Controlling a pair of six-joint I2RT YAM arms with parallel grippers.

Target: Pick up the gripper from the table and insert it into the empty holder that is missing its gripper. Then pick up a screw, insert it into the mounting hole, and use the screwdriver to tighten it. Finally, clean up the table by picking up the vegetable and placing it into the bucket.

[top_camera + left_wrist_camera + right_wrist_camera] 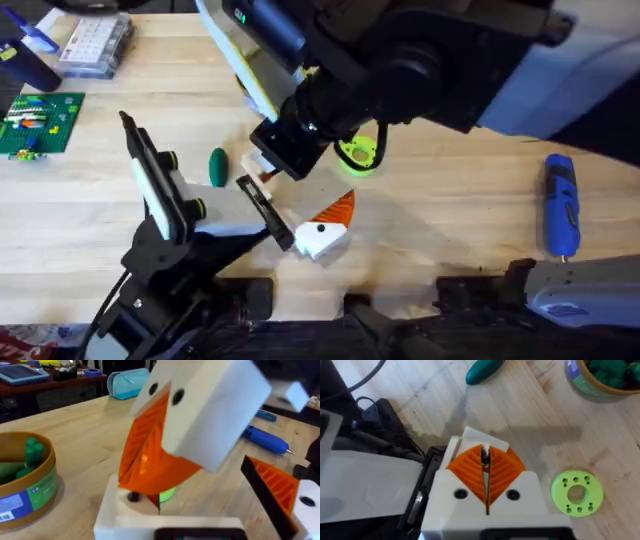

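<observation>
- Op2: Screw loc?
- Me: Looks like a tiny dark screw (484,456) nipped btw the pressed-together pads of my right gripper (486,471), just over the left arm's white holder (115,510). Light, stiff, slippery; I'd grip the shank. Left gripper (325,228): can't tell.

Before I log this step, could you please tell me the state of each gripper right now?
Left gripper: cannot be told.
Right gripper: shut, pads pressed together; a small dark screw held between their tips.
</observation>
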